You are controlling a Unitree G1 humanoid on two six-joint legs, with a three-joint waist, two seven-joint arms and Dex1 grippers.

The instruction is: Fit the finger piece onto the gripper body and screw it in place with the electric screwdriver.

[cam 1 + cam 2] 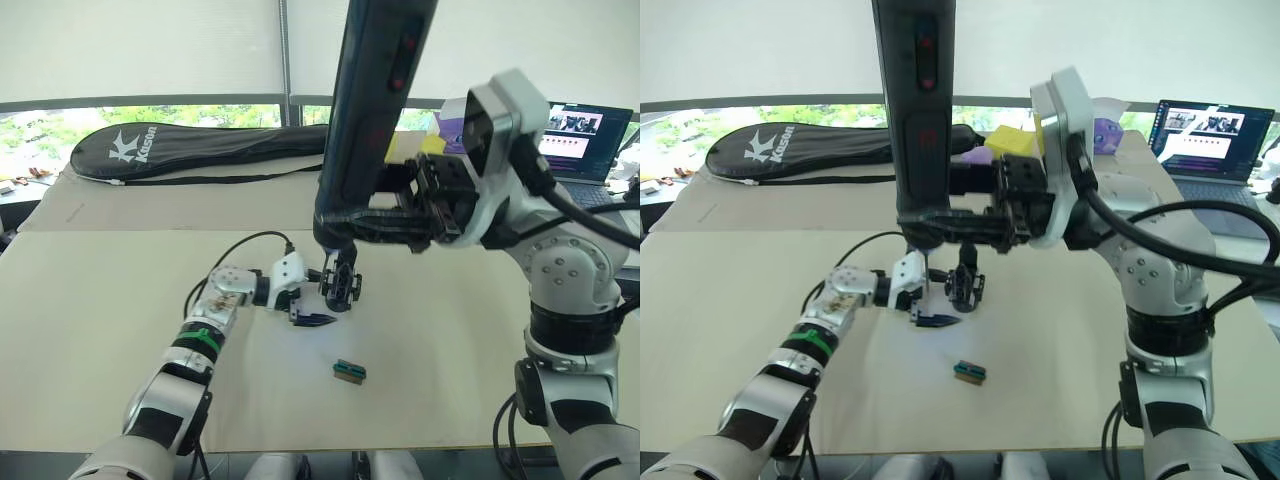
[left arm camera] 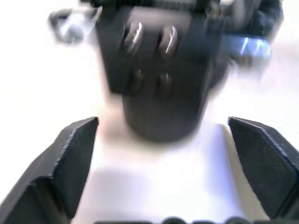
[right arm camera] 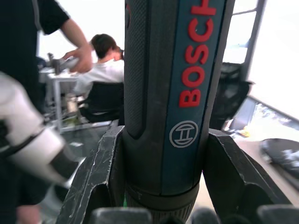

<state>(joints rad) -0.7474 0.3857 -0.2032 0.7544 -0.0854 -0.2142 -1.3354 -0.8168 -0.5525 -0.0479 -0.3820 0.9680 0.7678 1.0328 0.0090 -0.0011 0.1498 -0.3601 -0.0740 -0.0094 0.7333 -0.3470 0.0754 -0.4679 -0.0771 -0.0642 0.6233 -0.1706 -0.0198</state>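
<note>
Nearest the head camera rose the long black pen-shaped electric screwdriver (image 1: 915, 110), upright and clamped between the two black fingers of the right gripper (image 1: 985, 222), its thin bit pointing down just beside the gripper body (image 1: 965, 286), a squat black mechanical assembly standing on the table. The left gripper (image 1: 930, 318) lay low beside that body with its fingers spread wide and nothing between them; in the left wrist view the body (image 2: 161, 84) sat just beyond the open fingertips (image 2: 74, 154). Whether the small black finger piece was already seated on the body could not be told.

To do the step well, the left gripper would probably need to steady the body while the bit came straight down onto the screw, kept vertical so it would not slip off.

A small green-brown rectangular block (image 1: 969, 371) lay on the pale beige table (image 1: 740, 270), nearer the robot than the body. Beyond the body lay a black racket bag (image 1: 790, 145), with a yellow box (image 1: 1010, 140) and an open laptop (image 1: 1210, 135) further off, before bright windows. People showed in the right wrist view.
</note>
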